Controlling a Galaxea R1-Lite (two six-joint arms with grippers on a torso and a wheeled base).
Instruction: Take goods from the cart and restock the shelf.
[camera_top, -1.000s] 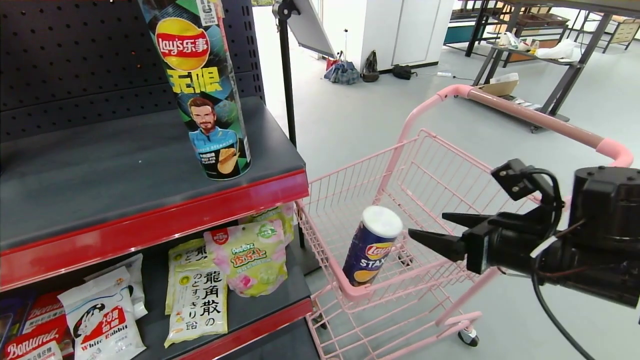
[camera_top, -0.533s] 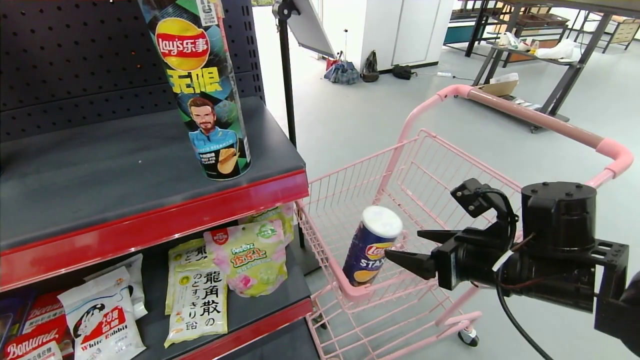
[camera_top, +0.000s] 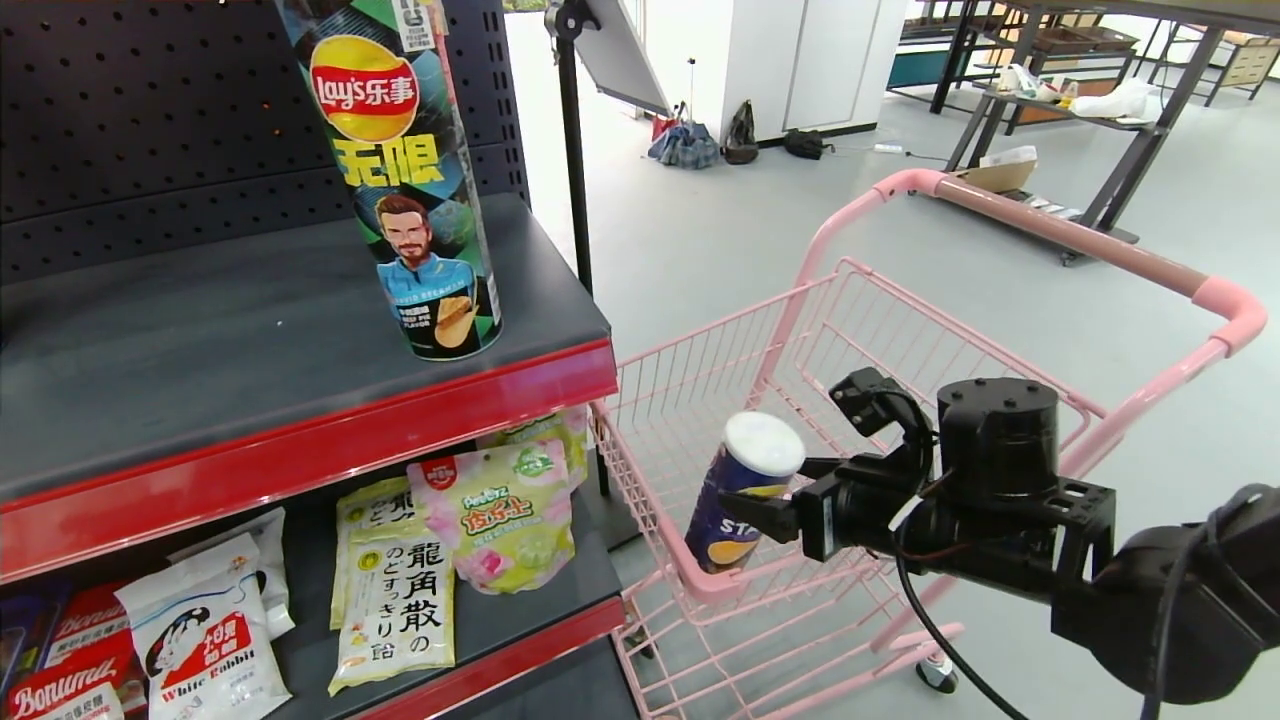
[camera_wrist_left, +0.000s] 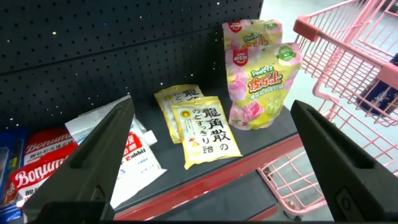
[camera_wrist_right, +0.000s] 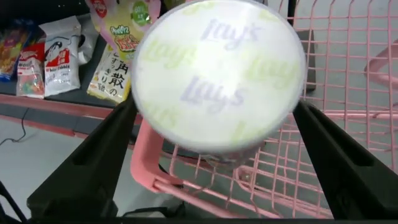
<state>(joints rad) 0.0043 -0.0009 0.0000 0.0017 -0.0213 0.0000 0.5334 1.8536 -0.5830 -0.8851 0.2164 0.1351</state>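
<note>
You had the right gripper (camera_top: 770, 487) spread around the blue chip can (camera_top: 752, 460), one finger on each side. The can stood tilted in the corner of the pink cart (camera_top: 700, 365) nearest the shelf (camera_top: 250, 320). Your left gripper (camera_wrist_left: 211, 143) was spread wide, facing the snack bags (camera_wrist_left: 205, 130) on the lower shelf.

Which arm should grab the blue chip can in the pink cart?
Right. The right end effector, open, straddles the blue chip can in the pink cart; the left end effector faces snack bags on the shelf.
</note>
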